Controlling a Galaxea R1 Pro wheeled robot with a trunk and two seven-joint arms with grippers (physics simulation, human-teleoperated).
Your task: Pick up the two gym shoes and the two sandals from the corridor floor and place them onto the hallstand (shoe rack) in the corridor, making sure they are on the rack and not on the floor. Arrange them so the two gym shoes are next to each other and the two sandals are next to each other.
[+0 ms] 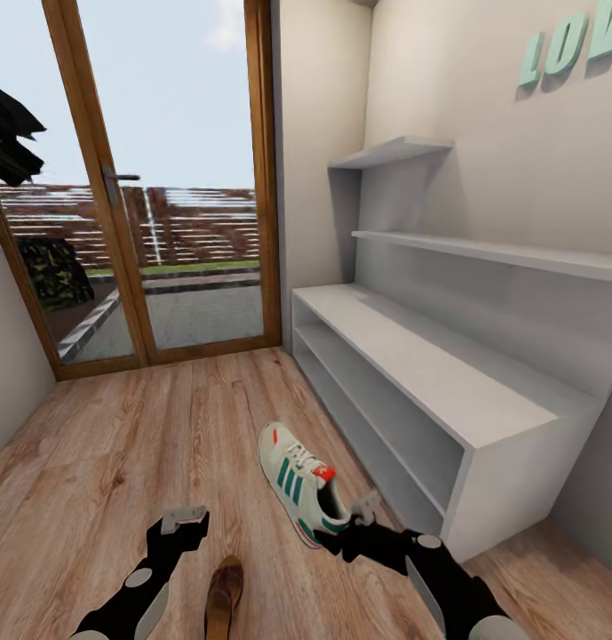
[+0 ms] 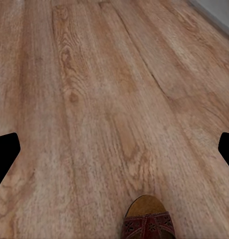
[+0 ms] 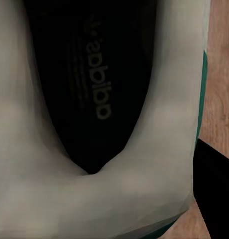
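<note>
Beside the hallstand (image 1: 448,391), its bench top and both low shelves bare, your one gym shoe (image 1: 304,482) is held above the corridor floor (image 1: 119,444). Your right gripper (image 1: 366,520) is at its heel, looking into the opening; I cannot tell its jaws' spread. A sandal (image 1: 224,594) lies near the left gripper (image 1: 183,520), jaws wide, with open floor toward the glass door (image 1: 177,178).

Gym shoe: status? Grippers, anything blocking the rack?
Right gripper at sneaker heel, jaw spread unclear; sneaker held off the floor. Left gripper open over floor, sandal beside it. Rack path unobstructed.
</note>
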